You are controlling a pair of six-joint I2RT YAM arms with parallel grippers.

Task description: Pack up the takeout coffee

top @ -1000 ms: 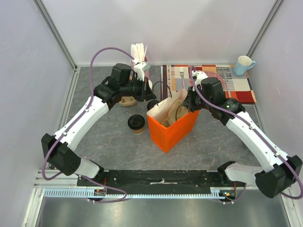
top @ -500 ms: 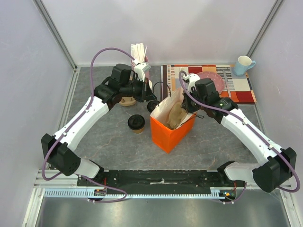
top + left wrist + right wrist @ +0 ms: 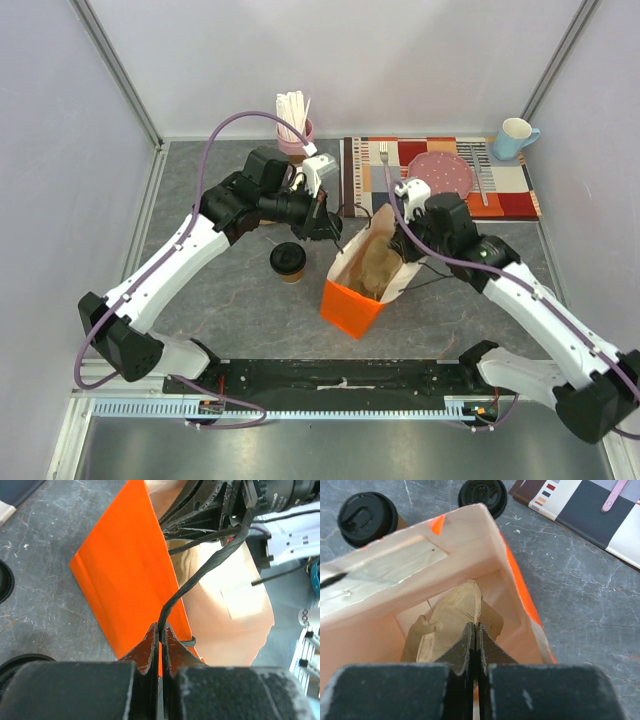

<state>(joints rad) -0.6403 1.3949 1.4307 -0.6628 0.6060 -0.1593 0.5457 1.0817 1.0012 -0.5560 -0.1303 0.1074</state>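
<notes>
The takeout coffee (image 3: 288, 260), a brown paper cup with a black lid, stands on the table just left of the orange paper bag (image 3: 352, 300). It also shows in the right wrist view (image 3: 367, 512). The bag (image 3: 125, 575) is tilted with its mouth open, and brown cardboard (image 3: 452, 617) lies inside. My left gripper (image 3: 328, 225) (image 3: 160, 626) is shut on a black cord handle (image 3: 200, 575) of the bag. My right gripper (image 3: 392, 243) (image 3: 476, 626) is shut at the bag's far rim, above the cardboard. Black cords run to it in the left wrist view.
A second black lid (image 3: 482, 494) sits on the table behind the bag. A pink cup of wooden stirrers (image 3: 294, 125) stands at the back. A patterned placemat (image 3: 510, 190) holds a pink plate (image 3: 445, 172) and a fork (image 3: 384, 160). A blue mug (image 3: 515, 137) stands far right.
The bag has tipped and slid toward the front edge. My left gripper moved toward the front and took the cord handle. My right gripper moved forward with the bag's rim.
</notes>
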